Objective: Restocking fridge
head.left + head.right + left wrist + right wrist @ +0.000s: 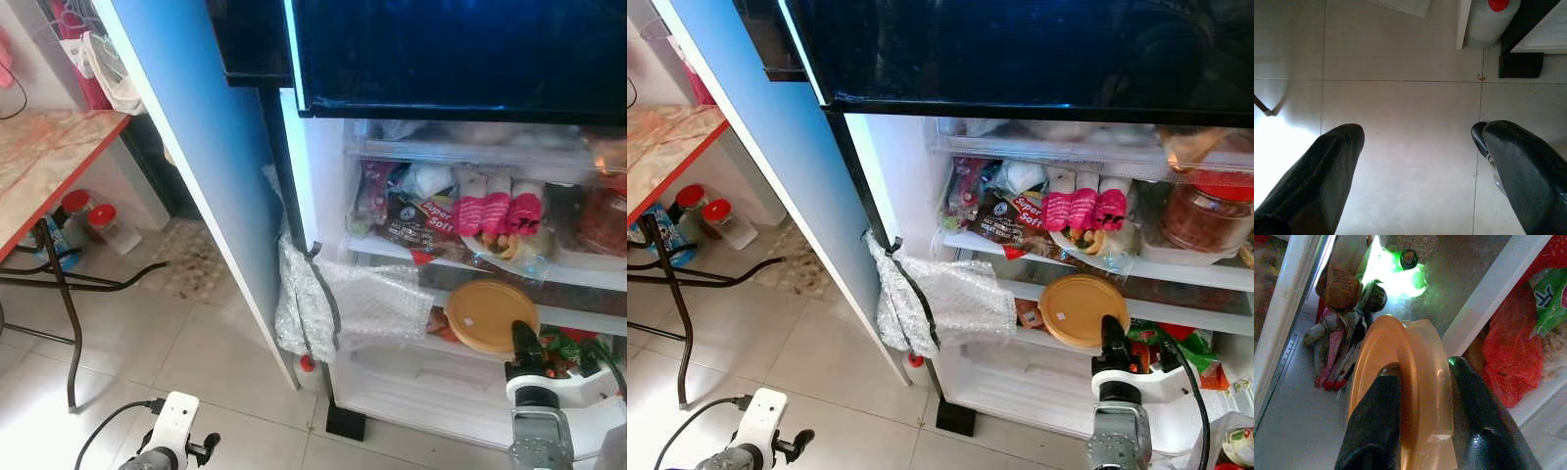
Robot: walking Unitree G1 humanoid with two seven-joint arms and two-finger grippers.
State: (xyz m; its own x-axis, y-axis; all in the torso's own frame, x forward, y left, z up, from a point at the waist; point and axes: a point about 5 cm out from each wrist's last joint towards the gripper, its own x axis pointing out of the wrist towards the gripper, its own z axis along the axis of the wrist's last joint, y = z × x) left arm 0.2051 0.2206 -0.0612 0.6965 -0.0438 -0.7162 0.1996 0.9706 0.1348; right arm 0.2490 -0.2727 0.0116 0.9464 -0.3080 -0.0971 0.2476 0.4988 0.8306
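Note:
The fridge (323, 196) stands open before me, its shelves packed with food. My right gripper (524, 341) is shut on a round orange-lidded container (490, 315), held on edge at the front of the lower shelf (392, 338). In the right wrist view the two black fingers (1376, 426) clamp the container (1415, 382) across its lid and base, with bags and bottles behind it. My left gripper (1418, 147) hangs low over the floor tiles, open with nothing between its fingers. The left arm (167, 441) shows at the bottom left.
A sheet of bubble wrap (343, 299) hangs over the fridge's lower left edge. Pink packets (495, 211) and a dark bag (416, 225) fill the upper shelf. A red-capped bottle (1493, 17) stands on the floor by the fridge. A folding table (39, 166) stands at left.

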